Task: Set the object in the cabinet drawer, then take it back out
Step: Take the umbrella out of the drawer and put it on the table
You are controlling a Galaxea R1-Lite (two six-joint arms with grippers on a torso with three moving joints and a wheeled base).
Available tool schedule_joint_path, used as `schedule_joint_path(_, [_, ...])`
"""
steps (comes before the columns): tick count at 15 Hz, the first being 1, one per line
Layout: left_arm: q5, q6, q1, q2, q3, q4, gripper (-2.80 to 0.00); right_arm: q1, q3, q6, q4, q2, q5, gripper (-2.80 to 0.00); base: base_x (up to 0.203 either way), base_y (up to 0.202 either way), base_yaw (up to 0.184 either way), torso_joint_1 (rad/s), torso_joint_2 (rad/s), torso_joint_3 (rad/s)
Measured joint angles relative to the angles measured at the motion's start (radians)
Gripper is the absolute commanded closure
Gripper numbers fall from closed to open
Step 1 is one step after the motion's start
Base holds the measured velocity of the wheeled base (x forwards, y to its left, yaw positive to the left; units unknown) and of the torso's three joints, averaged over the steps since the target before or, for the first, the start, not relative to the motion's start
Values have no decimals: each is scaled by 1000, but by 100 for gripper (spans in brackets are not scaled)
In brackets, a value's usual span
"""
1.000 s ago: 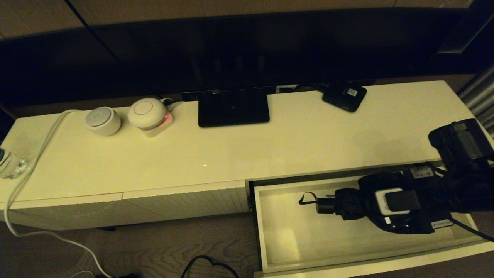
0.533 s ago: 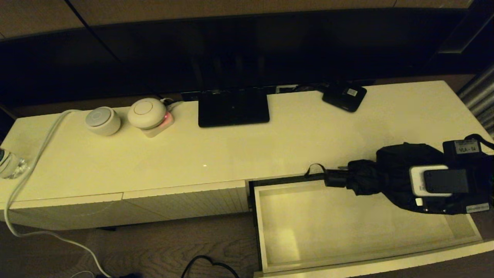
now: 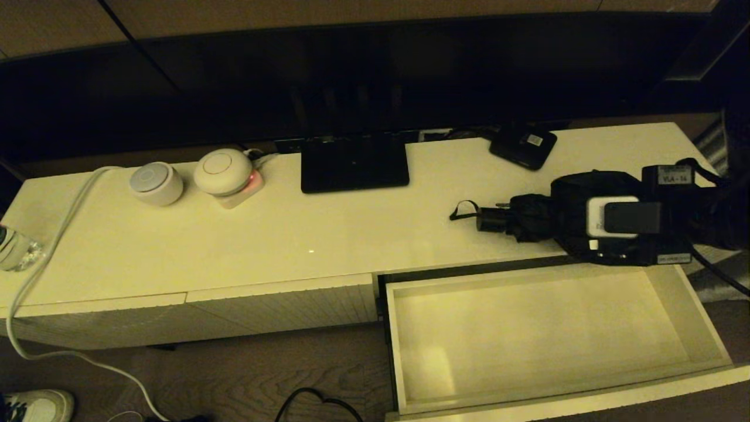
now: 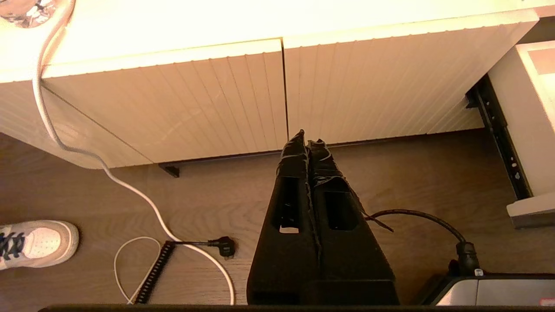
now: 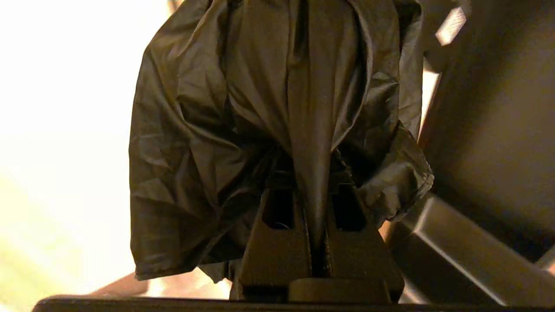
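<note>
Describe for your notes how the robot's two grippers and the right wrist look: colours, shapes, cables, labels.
Both the left gripper and the right gripper have black, tapering fingers with rectangular cut-outs. The right wrist carries a white, rounded block, small white labels and a black cable.

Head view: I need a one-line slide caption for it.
Right claw holds the black umbrella over the cabinet top, behind the open, empty drawer.

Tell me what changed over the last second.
The right gripper, shut on the umbrella, lifted it out of the drawer and carried it back over the cabinet top. The drawer stayed open; the left gripper stayed shut near the floor.
</note>
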Motion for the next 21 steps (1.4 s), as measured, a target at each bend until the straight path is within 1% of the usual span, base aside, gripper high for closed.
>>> schedule_joint_path(4, [0,0,1,0,0,0,0,0,-36,-12,-143,105,-3,0,0,0,0,0,0,0])
schedule_joint_path(6, [0,0,0,0,0,0,0,-1,-46,-15,-150,132,-4,0,0,0,0,0,0,0])
schedule_joint_path(7, [0,0,0,0,0,0,0,-3,-48,-20,-149,139,-4,-280,0,0,0,0,0,0])
schedule_joint_path(15, [0,0,0,0,0,0,0,-2,-36,-23,-182,149,-15,-280,0,0,0,0,0,0])
schedule_joint_path(18, [0,0,0,0,0,0,0,4,-30,-28,-169,94,-15,-280,0,0,0,0,0,0])
schedule_joint_path(20, [0,0,0,0,0,0,0,5,-3,-34,-146,32,-16,-280,0,0,0,0,0,0])
schedule_joint_path(21, [0,0,0,0,0,0,0,6,19,-37,-135,-5,-15,0,0,0,0,0,0,0])
